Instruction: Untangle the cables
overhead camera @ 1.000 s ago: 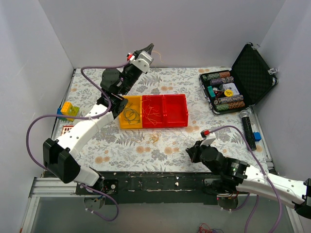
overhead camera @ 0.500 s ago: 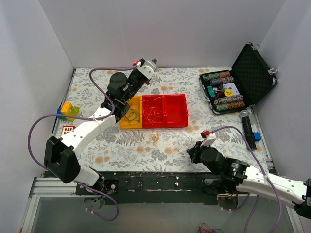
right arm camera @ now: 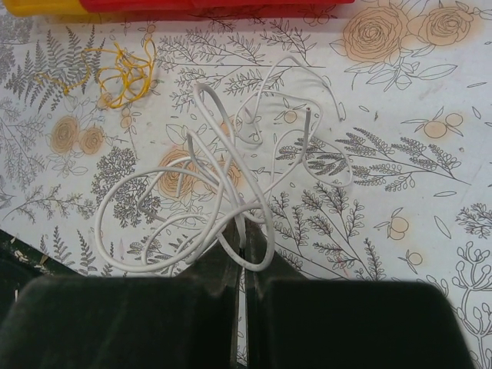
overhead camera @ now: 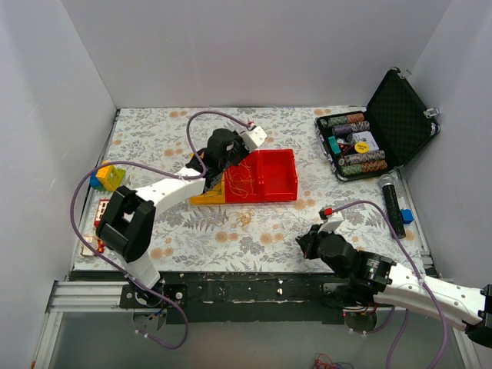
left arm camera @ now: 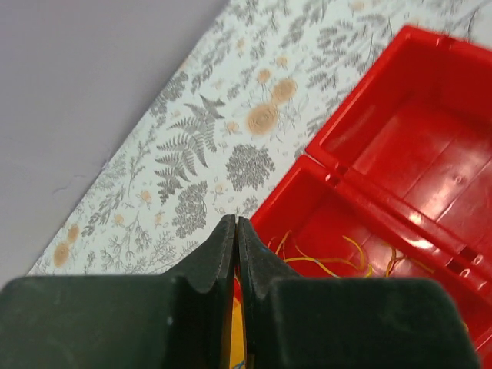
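Note:
My right gripper (right arm camera: 244, 231) is shut on a tangle of whitish cable (right arm camera: 223, 177) that loops over the flowered table; in the top view this gripper (overhead camera: 304, 244) is at the near right. A small yellow-orange wire clump (right arm camera: 127, 73) lies on the table beyond it, also in the top view (overhead camera: 244, 218). More yellow-orange wires (left arm camera: 346, 257) lie in the red bin's left compartment (overhead camera: 240, 183). My left gripper (left arm camera: 236, 221) is shut, with nothing seen in it, over the back edge where the yellow bin (overhead camera: 201, 196) meets the red bin (overhead camera: 278, 175). Green-blue wires are hidden under the left arm.
An open black case of poker chips (overhead camera: 361, 146) stands at the back right. A black cylinder (overhead camera: 392, 204) and a blue block (overhead camera: 406, 217) lie at the right edge. Coloured toy blocks (overhead camera: 108, 177) sit at the left edge. White walls enclose three sides.
My left arm has swung from high near the back wall down and toward the front, over the bins. The thin wire at its tip a second ago no longer shows. The right arm has not moved.

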{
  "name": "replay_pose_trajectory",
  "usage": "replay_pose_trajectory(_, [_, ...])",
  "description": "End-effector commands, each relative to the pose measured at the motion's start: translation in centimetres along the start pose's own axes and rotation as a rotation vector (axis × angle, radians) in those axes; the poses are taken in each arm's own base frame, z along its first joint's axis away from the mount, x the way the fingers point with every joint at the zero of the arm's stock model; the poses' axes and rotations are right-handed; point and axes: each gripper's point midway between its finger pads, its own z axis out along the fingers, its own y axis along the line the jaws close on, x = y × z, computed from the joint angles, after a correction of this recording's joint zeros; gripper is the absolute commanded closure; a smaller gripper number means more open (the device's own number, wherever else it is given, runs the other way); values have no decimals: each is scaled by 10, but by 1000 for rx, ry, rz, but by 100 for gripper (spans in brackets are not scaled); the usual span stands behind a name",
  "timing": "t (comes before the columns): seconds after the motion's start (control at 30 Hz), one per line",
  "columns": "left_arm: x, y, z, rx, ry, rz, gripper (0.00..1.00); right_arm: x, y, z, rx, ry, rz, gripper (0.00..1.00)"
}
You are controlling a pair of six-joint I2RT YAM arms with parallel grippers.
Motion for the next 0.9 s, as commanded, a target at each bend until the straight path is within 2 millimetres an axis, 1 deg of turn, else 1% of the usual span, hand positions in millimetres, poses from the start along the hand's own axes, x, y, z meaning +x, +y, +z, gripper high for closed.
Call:
replay_pose_trajectory(0.0, [22,-3,1,-6,108,117,100,-8,1,1,8,-36,29,99])
replay_pose_trajectory(0.03, [30,-4,3,-3,130,122,100,-7,0,1,11,-33,26,99])
replay_pose_trajectory(0.1, [35,-8,7,10,143,148,100,-6,-1,1,11,-32,26,99])
replay_pose_trajectory(0.3, [38,-20,23,48,146,179,100,-7,-2,0,13,-38,33,99])
replay_pose_trajectory(0.4, [46,-35,27,86,172,191,100,-9,-2,-1,19,-41,36,99])
replay_pose_trajectory(0.47, [52,-44,26,105,189,179,100,-10,-2,0,19,-47,40,99])
replay_pose_trajectory(0.63, [63,-66,13,161,228,111,100,-13,0,0,20,-53,43,99])
replay_pose_trajectory(0.73, [66,-74,6,178,234,89,100,-14,1,0,21,-52,39,99])
replay_pose_trajectory(0.77, [69,-75,6,180,242,87,100,-14,1,1,21,-52,40,99])
replay_pose_trajectory(0.8, [78,-78,4,190,274,88,100,-13,1,1,22,-51,40,99])
replay_pose_trajectory(0.87, [84,-78,8,181,293,87,100,-15,2,1,18,-55,41,99])
